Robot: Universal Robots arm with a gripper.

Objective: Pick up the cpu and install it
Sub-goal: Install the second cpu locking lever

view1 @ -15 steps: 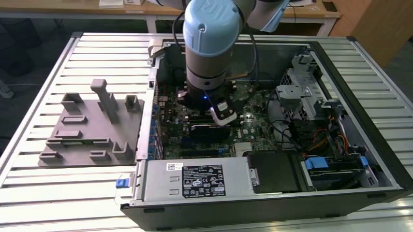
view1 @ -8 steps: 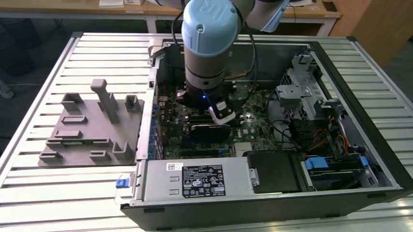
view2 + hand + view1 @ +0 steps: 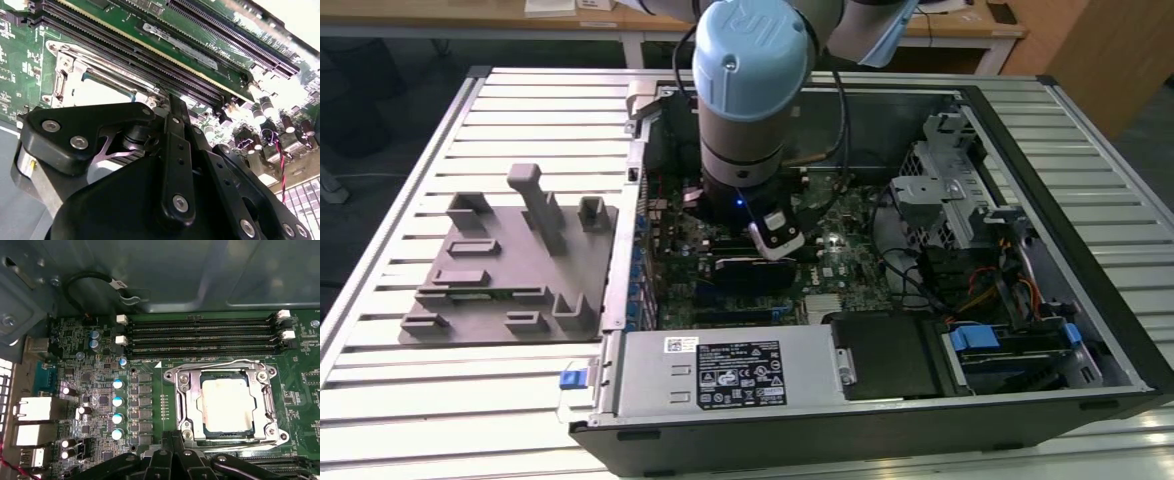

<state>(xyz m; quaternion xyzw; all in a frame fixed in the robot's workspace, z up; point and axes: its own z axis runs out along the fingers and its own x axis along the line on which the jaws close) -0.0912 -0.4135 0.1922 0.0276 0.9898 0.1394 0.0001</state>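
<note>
The cpu (image 3: 224, 401), a flat square chip with a silver-white top, lies inside the metal-framed socket (image 3: 183, 390) on the green motherboard (image 3: 150, 390). It also appears as a bright patch (image 3: 102, 91) in the second wrist view, just beyond the gripper. My gripper (image 3: 173, 436) hovers beside the socket's edge, shut with nothing between its fingers, and its black linkage (image 3: 170, 165) looms large in the second wrist view. In the exterior view the arm (image 3: 747, 90) reaches down into the open computer case (image 3: 1107, 330), with the gripper (image 3: 775, 240) low over the board.
Several memory slots (image 3: 200, 332) run along one side of the socket. Capacitors (image 3: 118, 401) and rear ports (image 3: 32, 410) stand on another side. A power supply (image 3: 720, 375) and drive cage (image 3: 947, 190) crowd the case. A grey fixture (image 3: 507, 262) lies on the slatted table (image 3: 400, 150).
</note>
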